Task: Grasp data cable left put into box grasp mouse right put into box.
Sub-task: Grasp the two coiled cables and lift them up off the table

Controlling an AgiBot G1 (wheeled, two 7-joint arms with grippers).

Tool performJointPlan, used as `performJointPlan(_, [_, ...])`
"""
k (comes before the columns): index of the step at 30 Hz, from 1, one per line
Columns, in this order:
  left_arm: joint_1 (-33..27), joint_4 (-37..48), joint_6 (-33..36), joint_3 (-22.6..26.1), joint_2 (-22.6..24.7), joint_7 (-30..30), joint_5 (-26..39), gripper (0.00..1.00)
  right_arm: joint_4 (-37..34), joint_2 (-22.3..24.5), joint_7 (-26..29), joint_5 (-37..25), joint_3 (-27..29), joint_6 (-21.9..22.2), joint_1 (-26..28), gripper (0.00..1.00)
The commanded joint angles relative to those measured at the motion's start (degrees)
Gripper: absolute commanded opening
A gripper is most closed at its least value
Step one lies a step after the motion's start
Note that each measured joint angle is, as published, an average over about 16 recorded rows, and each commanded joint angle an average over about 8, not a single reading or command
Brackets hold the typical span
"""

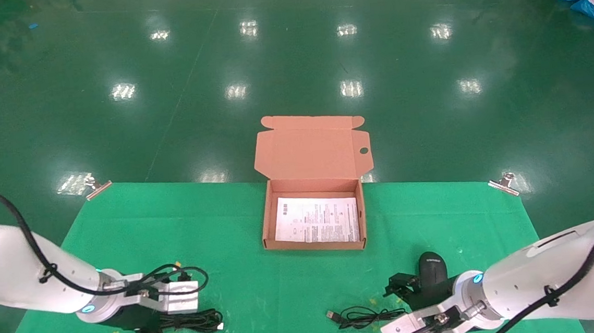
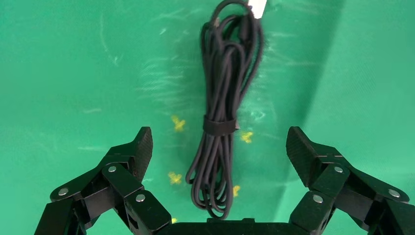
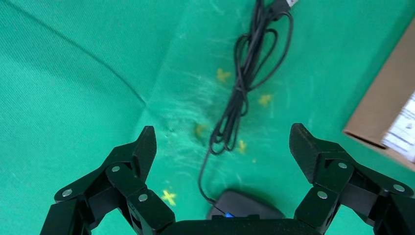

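The shallow orange-brown cardboard mailer box [image 1: 313,223] sits open at the middle of the green cloth-covered table's back edge, lid tilted back, a white printed sheet [image 1: 317,220] on its bottom. The left gripper [image 2: 219,147] hovers over the bundled black data cable [image 2: 222,112], its fingers [image 2: 139,147] spread wide to either side and gripping nothing (a black strap cinches the bundle at its middle). The right gripper [image 3: 222,147] hangs likewise wide open and empty above the small black oval mouse [image 3: 244,208], whose thin black cord [image 3: 244,83] loops away across the cloth toward its USB plug [image 1: 332,315]; both lie near the front edge, right of the box
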Motion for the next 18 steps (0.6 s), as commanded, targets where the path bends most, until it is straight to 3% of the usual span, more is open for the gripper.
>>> performJointPlan(1, [-0.1, 2.4, -0.8, -0.3, 0.6, 0.4, -0.4, 1.00, -1.2, -0.6, 0.4, 0.1, 0.0, 0.1, -0.1, 1.00])
performJointPlan(18, [-1.8, 19.8, -6.1, -2.0, 4.8, 6.8, -3.4, 1.00, -13.3, -6.4, -1.3, -2.3, -0.9, 4.7, 1.2, 0.99])
